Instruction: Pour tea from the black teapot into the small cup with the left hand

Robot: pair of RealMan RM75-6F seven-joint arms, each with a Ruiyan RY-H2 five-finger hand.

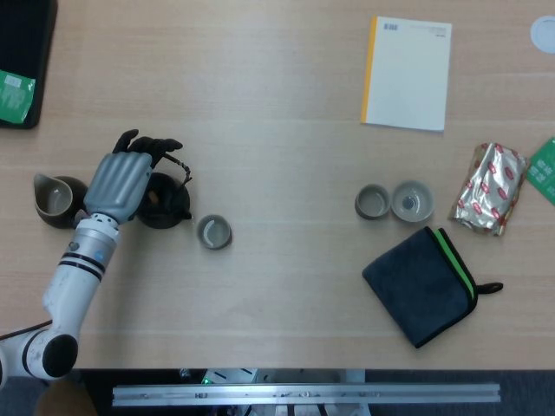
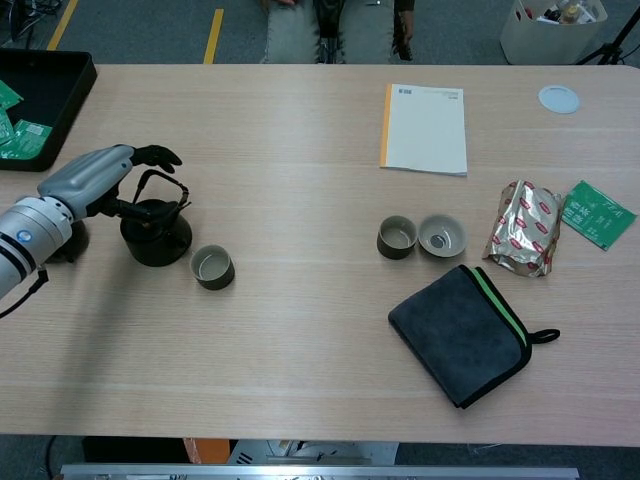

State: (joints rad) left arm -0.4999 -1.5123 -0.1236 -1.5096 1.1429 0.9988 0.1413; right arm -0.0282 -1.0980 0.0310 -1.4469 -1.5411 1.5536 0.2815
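Observation:
The black teapot (image 1: 166, 204) (image 2: 156, 236) stands upright on the table at the left, its thin wire handle raised. My left hand (image 1: 115, 184) (image 2: 92, 177) hovers over the pot's left side, its fingers spread above the handle and closed around nothing. The small cup (image 1: 213, 232) (image 2: 212, 267), olive-grey, sits on the table just right of the pot, clear of the hand. My right hand shows in neither view.
A small olive pitcher (image 1: 54, 200) sits left of the teapot beside my forearm. Two more cups (image 1: 392, 201), a dark folded cloth (image 1: 418, 285), a foil packet (image 1: 488, 188) and a notebook (image 1: 407, 73) lie to the right. A black tray (image 2: 40, 95) occupies the far-left corner.

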